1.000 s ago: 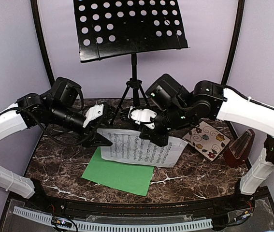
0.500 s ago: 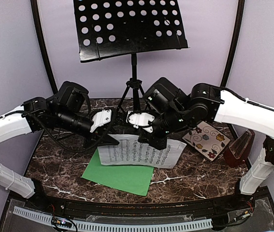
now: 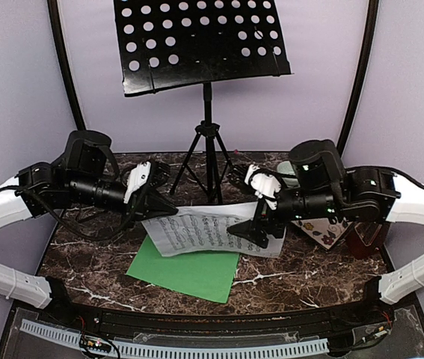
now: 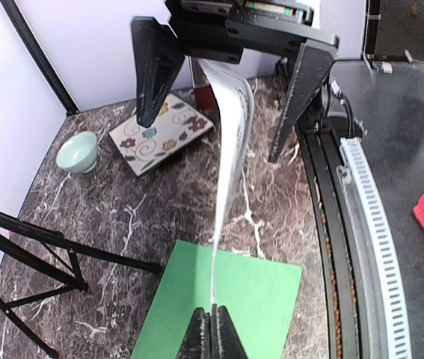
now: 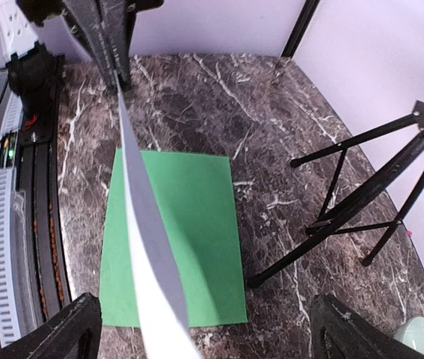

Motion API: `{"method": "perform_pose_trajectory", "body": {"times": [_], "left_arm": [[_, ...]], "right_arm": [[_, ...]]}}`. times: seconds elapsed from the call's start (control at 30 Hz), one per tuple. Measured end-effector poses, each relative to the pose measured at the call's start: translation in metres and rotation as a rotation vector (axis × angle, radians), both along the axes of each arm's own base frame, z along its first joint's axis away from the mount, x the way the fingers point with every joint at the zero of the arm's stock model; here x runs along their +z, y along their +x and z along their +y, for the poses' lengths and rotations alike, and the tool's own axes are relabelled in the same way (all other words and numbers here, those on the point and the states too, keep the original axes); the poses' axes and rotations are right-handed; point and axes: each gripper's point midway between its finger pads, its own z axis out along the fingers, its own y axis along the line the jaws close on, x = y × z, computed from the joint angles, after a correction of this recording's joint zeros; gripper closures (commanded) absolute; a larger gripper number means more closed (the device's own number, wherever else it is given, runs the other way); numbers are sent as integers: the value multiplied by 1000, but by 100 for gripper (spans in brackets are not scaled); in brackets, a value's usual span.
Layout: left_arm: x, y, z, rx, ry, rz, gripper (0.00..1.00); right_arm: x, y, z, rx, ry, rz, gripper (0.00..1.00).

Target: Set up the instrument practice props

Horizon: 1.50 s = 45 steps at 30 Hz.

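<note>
left gripper clenched on white music sheet edge, right gripper spread wide around it

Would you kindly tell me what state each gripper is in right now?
Left gripper: shut on the white music sheet.
Right gripper: open around that sheet, not gripping.

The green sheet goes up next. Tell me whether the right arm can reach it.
Probably. The right jaws stand open, facing the green sheet, which lies flat and mostly bare. The white sheet, pinched in the left jaws, hangs between the right ones, so back clear first.
</note>
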Motion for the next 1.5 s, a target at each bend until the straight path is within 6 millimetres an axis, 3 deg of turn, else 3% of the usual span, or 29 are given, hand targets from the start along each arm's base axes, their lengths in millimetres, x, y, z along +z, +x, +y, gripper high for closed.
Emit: {"method": "perform_pose_trajectory", "body": {"times": [0.1,0.23,0.3,0.43,0.5,0.57,0.6,0.67,0.73,0.83,1.0,1.13,1.33,1.5], "left_arm": [[10,2,3,2,-46,21,100],[14,4,4,-10,-75,57,100],[18,5,6,-16,-97,72,100],[24,8,10,-19,-130,95,100],[26,10,10,-20,-146,98,100],[26,10,9,-26,-157,108,100],[24,9,9,-29,-160,113,95],[21,9,8,-28,-157,127,69],[20,11,8,-21,-151,126,53],[18,16,6,1,-122,113,37],[19,13,-5,12,-45,17,28],[10,17,-17,11,33,-19,33],[-19,22,-26,11,146,-26,63],[-10,10,-32,-40,124,-36,86]], "right_arm": [[6,7,-14,-49,100,-11,5],[-2,13,-34,-105,158,-1,10],[-3,13,-44,-128,188,2,19],[6,10,-59,-150,256,1,57],[15,9,-62,-152,291,-3,87],[22,9,-63,-152,321,-8,100],[23,9,-62,-152,325,-9,100],[22,10,-59,-152,316,0,100],[22,13,-54,-150,290,6,100],[27,18,-44,-142,242,11,100],[43,21,-31,-112,174,22,100],[45,19,-27,-88,116,42,100],[34,10,-18,-43,19,78,100],[27,-3,-14,21,-39,96,100]]}}
